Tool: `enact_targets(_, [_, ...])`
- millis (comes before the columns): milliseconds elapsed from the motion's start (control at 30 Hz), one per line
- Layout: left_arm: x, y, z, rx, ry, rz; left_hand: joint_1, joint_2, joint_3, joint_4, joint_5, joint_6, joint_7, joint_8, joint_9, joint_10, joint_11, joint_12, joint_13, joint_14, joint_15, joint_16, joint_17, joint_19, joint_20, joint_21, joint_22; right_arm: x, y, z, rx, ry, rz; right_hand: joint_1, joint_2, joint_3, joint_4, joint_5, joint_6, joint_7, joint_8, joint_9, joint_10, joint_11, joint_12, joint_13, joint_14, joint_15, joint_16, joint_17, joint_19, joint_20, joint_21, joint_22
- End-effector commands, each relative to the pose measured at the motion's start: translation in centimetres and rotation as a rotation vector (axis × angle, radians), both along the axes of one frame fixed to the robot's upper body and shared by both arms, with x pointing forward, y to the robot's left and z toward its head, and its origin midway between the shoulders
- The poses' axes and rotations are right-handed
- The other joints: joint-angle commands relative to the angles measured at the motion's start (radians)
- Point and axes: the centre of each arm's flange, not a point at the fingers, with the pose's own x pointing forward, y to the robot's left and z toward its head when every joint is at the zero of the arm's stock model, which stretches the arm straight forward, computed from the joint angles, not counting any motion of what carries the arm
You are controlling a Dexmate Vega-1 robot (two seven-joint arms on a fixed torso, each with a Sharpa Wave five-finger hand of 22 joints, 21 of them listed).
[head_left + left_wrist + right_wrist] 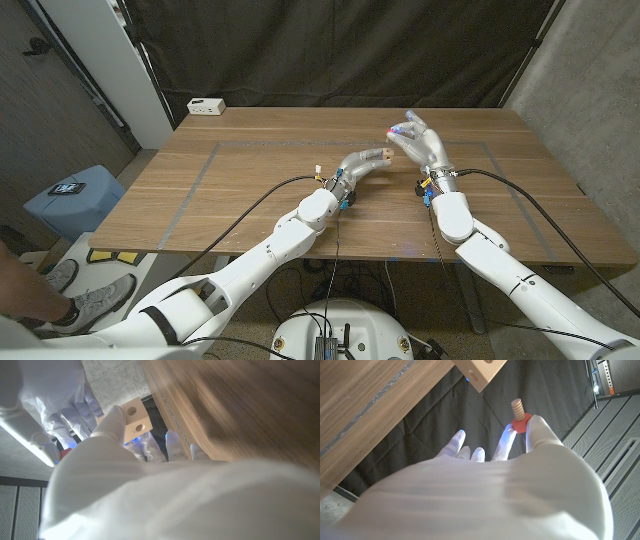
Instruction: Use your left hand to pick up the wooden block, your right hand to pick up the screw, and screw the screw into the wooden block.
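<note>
No legible writing on wooden block (136, 421), screw (518, 414).

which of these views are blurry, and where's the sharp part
Left wrist view: the near robot hand and table are blurred, the wooden block fairly sharp. Right wrist view: the screw is crisp. Head view: sharp throughout.

Wooden table (250, 215), black curtain (340, 50) behind, grey wall (590, 90)
</note>
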Motion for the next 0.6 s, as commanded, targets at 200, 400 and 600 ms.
enact_targets(200, [0.25, -0.29, 0.19, 0.000, 0.023, -0.011, 0.014, 0.004, 0.000, 0.009, 0.006, -0.008, 0.000, 0.004, 0.005, 0.004, -0.002, -0.003, 0.005, -0.006, -0.077, -0.001, -0.001, -0.001, 0.009, 0.002, 0.002, 0.62, -0.11, -0.19, 0.003, -0.010, -0.012, -0.004, 0.010, -0.007, 0.003, 0.009, -0.002, -0.003, 0.005, 0.001, -0.001, -0.001, 0.000, 0.003, 0.006, 0.002, 0.001, 0.003, -0.003, -0.008, 0.000, 0.004])
enact_targets(400, [0.31, -0.39, 0.21, 0.004, 0.029, -0.012, 0.015, 0.004, 0.000, 0.008, 0.006, -0.009, 0.000, 0.004, 0.005, 0.003, -0.002, -0.003, 0.005, -0.006, -0.077, -0.001, -0.001, -0.001, 0.009, 0.002, 0.002, 0.81, -0.27, -0.41, -0.001, -0.008, -0.018, -0.006, 0.012, -0.009, 0.003, 0.011, -0.004, -0.001, 0.005, 0.002, 0.000, -0.002, 0.001, 0.003, 0.007, 0.001, 0.002, 0.003, -0.002, -0.009, 0.000, 0.004])
enact_targets(600, [0.41, -0.48, 0.26, 0.006, 0.029, -0.012, 0.016, 0.006, 0.000, 0.008, 0.006, -0.007, 0.000, 0.005, 0.005, 0.003, -0.002, -0.003, 0.006, -0.007, -0.076, -0.001, -0.001, -0.001, 0.009, 0.002, 0.002, 0.92, -0.43, -0.57, -0.004, -0.011, -0.023, -0.005, 0.013, -0.011, 0.001, 0.013, -0.004, -0.003, 0.007, 0.002, 0.002, 0.000, 0.001, 0.003, 0.008, 0.001, 0.002, 0.003, -0.002, -0.007, 0.001, 0.004])
